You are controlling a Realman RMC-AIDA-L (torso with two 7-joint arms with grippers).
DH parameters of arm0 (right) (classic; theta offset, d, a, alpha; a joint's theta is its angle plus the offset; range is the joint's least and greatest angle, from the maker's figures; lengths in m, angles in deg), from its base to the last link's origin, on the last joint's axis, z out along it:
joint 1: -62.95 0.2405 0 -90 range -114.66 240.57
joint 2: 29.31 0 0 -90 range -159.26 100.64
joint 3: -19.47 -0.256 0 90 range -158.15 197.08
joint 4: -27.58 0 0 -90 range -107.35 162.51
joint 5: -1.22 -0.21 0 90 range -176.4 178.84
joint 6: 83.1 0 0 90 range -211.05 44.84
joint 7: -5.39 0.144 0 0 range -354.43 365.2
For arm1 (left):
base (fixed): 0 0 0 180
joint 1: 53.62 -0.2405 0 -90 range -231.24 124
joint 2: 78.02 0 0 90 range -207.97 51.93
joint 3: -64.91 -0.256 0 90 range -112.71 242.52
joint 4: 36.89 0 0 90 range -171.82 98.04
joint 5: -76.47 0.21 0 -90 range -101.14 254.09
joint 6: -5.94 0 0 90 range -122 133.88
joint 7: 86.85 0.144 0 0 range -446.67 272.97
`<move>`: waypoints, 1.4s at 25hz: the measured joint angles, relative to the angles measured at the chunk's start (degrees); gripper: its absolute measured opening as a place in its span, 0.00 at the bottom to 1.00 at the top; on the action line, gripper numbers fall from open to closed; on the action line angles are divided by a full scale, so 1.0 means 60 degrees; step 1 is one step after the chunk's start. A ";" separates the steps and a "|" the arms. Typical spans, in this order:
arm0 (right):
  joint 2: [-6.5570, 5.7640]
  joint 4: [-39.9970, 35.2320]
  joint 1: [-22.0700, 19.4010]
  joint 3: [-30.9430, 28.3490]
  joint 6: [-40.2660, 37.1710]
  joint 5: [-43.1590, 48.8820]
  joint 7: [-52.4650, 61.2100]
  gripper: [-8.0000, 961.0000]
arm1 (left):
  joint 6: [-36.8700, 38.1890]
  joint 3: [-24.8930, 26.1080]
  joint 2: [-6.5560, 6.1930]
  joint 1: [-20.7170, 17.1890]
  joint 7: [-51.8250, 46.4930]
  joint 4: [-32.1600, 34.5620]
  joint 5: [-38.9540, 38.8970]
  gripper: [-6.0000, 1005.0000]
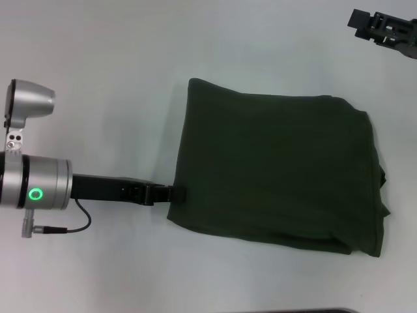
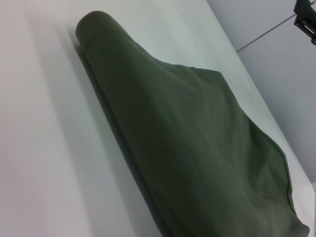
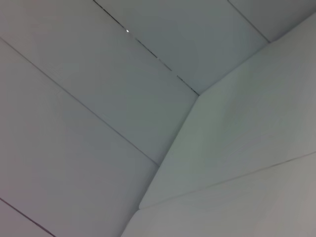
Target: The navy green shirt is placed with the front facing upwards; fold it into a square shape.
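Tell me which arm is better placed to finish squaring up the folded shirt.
Left. The left claw sits at the near left edge of the navy green shirt. The right claw is up at the far right corner of the table, away from it.

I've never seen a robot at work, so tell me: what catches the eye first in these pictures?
The navy green shirt stands out most: a dark, roughly square folded bundle on the white table, with no lettering showing. The left gripper reaches in from the left on a silver arm with a glowing green ring, its tip at the shirt's left edge near the lower corner. The right gripper sits far off at the top right corner, away from the cloth.
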 joint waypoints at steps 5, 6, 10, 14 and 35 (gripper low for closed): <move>0.0042 0.0006 0.0039 0.0060 0.0071 0.0079 0.0001 0.81 | 0.0049 0.0151 -0.0071 -0.0164 0.0027 0.0036 0.0005 0.02; 0.0044 0.0005 0.0046 0.0061 0.0074 0.0081 0.0001 0.81 | 0.0049 0.0199 -0.0085 -0.0212 0.0029 0.0070 0.0005 0.02; 0.0047 0.0003 0.0074 0.0068 0.0082 0.0088 0.0001 0.81 | 0.0061 0.0366 -0.0117 -0.0415 0.0032 0.0242 0.0014 0.02; 0.0045 0.0008 0.0140 0.0148 0.0128 0.0093 0.0001 0.81 | 0.0099 0.0534 -0.0169 -0.0529 0.0031 0.0337 0.0044 0.02; 0.0025 0.0001 0.0384 0.0278 0.0345 0.0101 0.0072 0.81 | 0.0945 0.1940 -0.0273 -0.1251 0.0172 0.0894 0.0754 0.02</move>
